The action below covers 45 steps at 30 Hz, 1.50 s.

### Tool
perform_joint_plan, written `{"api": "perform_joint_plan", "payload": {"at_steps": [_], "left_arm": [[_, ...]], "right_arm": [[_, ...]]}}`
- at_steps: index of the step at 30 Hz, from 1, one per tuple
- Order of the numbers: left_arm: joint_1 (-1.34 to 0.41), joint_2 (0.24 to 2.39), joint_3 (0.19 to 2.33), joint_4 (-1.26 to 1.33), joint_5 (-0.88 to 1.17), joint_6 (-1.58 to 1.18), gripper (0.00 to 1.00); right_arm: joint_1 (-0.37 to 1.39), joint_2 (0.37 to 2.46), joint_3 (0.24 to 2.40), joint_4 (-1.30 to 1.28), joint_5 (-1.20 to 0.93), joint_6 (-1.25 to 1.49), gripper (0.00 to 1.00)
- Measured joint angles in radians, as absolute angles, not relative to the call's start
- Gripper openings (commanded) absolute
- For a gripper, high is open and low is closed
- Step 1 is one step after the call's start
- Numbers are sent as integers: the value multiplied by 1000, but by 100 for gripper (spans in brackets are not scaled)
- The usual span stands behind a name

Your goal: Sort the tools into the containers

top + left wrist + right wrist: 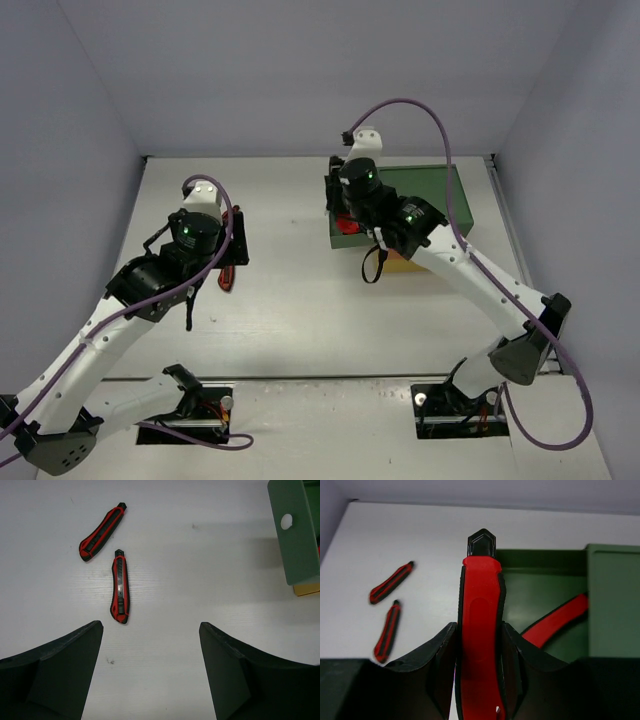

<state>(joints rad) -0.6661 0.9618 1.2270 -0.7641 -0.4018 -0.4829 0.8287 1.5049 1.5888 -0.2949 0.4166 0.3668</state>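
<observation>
My right gripper (479, 630) is shut on a red utility knife (480, 610), which points away from me over the near left edge of the open green drawer (540, 587). Another red knife (555, 622) lies inside that drawer. Two more red utility knives (102, 532) (120, 586) lie side by side on the white table. My left gripper (151, 630) hangs open above the table just short of them, with nothing between its fingers. In the top view the right gripper (345, 200) is at the left end of the green container (440, 190).
The drawer unit stands at the back right of the table; its green drawer front (295, 535) and a yellow layer (306, 589) beneath show at the right edge of the left wrist view. Grey walls close in the table on three sides.
</observation>
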Motion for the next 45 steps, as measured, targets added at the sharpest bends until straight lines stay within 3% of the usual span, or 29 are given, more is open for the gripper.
{"api": "perform_joint_plan", "payload": {"at_steps": [4,9,15,20,26,36,45], "left_arm": [[-666,969,1218,-761,-386,-499,75],[-665,969,1180,-761,-368,-508,75],[-652,974,1129,-763,-323,-522,75],[-638,999,1111,-763,-293,-524,75],[-531,1086,1089,-740,-261,-531,75],[-389,1427,1066,-650,-207,-553,75],[-267,1695,1123,-576,-176,-497,67]], "right_arm": [[719,1586,1647,-323,377,326,3],[665,1716,1678,-337,325,311,17],[662,1804,1674,-365,304,338,50],[662,1797,1669,-362,310,349,65],[653,1702,1654,-366,302,333,70],[510,1336,1454,-349,238,328,72],[509,1272,1277,-364,178,329,72]]}}
